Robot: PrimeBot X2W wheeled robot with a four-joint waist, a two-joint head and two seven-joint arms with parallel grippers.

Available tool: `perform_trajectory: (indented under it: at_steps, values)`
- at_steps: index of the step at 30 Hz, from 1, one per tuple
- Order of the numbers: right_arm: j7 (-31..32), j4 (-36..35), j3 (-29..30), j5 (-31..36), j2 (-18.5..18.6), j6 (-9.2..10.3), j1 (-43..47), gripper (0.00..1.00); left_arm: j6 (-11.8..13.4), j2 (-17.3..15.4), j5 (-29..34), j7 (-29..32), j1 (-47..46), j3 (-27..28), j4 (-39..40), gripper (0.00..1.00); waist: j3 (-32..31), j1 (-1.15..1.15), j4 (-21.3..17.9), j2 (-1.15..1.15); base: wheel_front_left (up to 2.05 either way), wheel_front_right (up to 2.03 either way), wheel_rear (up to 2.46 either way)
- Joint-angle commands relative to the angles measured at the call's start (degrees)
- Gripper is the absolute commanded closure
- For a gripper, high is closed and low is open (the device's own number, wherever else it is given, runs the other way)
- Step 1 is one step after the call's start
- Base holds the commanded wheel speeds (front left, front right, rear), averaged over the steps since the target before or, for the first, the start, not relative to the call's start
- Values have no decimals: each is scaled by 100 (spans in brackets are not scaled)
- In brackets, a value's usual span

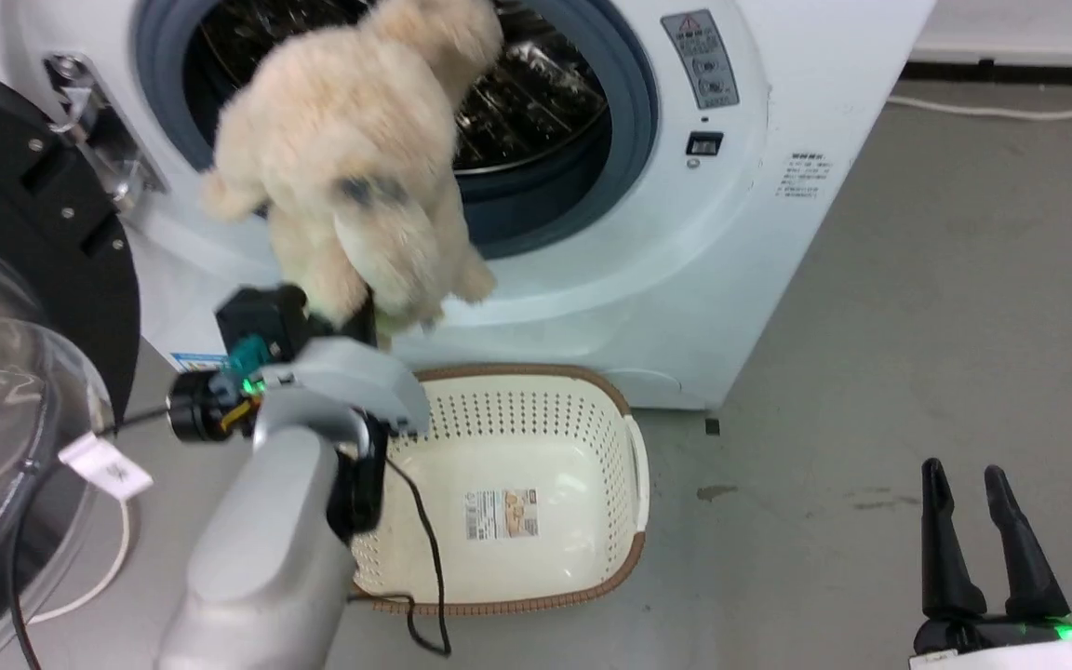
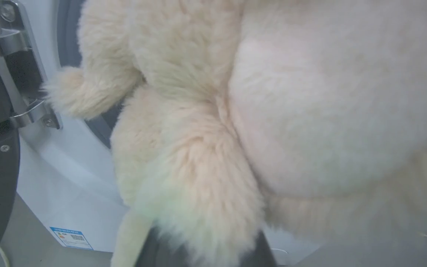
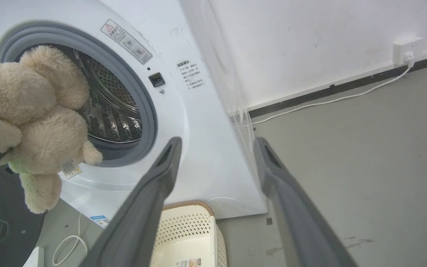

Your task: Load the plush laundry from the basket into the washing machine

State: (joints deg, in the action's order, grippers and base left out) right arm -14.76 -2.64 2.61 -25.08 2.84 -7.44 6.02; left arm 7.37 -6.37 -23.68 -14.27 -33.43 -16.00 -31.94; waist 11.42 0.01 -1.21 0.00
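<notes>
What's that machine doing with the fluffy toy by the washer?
The robot's left gripper holds the plush laundry up at the open porthole of the washing machine, not yet inside the drum. The basket sits on the floor below with nothing in it. The right gripper is open, off to the side.

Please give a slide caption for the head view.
The left hand holds the plush laundry at the open porthole of the washing machine, above the basket; the right hand rests open.
</notes>
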Motion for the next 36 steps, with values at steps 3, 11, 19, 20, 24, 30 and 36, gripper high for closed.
perform_trajectory:
  at_steps: [3, 11, 19, 20, 24, 30, 36]
  values:
    - [-24, -56, 7, 53, 4, -5, -164, 0, -67, -12, 103, -73, -471, 129, -163, 100, 254, -1, -105, 0, 0, 0, 0]
    - [-24, -175, 24, 82, 4, -5, -403, 0, -153, -58, 282, -73, -1451, 257, -596, 100, 863, -1, -284, 0, 0, 0, 0]
    - [-24, -342, -23, 94, 4, -5, -739, 0, -143, -163, 454, -73, -2502, 383, -856, 100, 1613, -1, -472, 0, 0, 0, 0]
    - [-24, -342, -23, 94, 4, -5, -739, 0, -143, -163, 454, -73, -2502, 383, -856, 100, 1613, -1, -472, 0, 0, 0, 0]
    - [-24, -502, -139, 114, 4, -5, -979, 0, -143, -326, 636, -73, -3207, 372, -992, 100, 2131, -1, -603, 0, 0, 0, 0]
    - [-24, -647, -193, 52, 4, -5, -1149, 0, -155, -504, 827, -73, -3897, 296, -1141, 100, 2567, -1, -707, 0, 0, 0, 0]
    - [-24, -762, -214, 5, 4, -5, -1246, 0, -163, -754, 1070, 13, -4722, 153, -1279, 100, 3035, -1, -845, 0, 0, 0, 0]
